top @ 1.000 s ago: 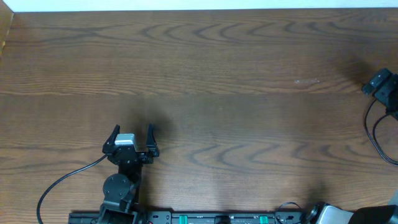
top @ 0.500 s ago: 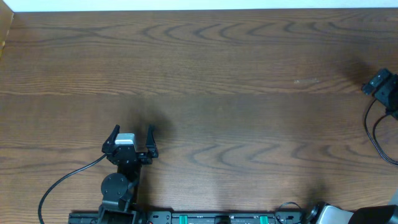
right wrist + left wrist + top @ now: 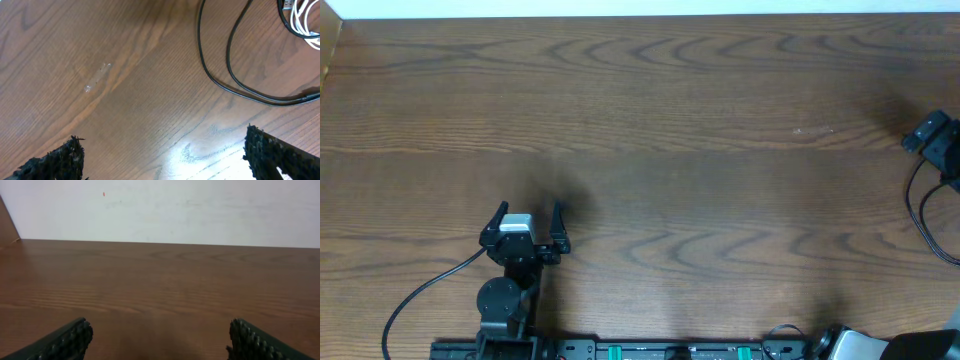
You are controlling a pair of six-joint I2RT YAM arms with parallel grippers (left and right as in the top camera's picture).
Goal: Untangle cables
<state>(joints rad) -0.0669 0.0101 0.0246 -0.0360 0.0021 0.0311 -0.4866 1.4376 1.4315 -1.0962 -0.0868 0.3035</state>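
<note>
thin black cord (image 3: pixel 199 35), thin white cord (image 3: pixel 302 33): likely light, limp | grip: black loop's bend | left hand (image 3: pixel 160 337), right hand (image 3: pixel 162 155): wide, empty

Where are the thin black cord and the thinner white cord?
thin black cord (image 3: pixel 310 95): right wrist view, thicker end near the right edge.
thinner white cord (image 3: pixel 296 27): right wrist view, coiled strands in the top right corner.

You've got a black left pincer (image 3: pixel 530 209) with slim fingers (image 3: pixel 503 211), a white block (image 3: pixel 520 225) behind them, a round black joint (image 3: pixel 498 298), a thick black wire (image 3: pixel 420 290). Pads (image 3: pixel 72 337) dark, studded; right pincer (image 3: pixel 162 155) alike. Black base rail (image 3: pixel 650 351), green tabs (image 3: pixel 615 352), near tabletop edge.
</note>
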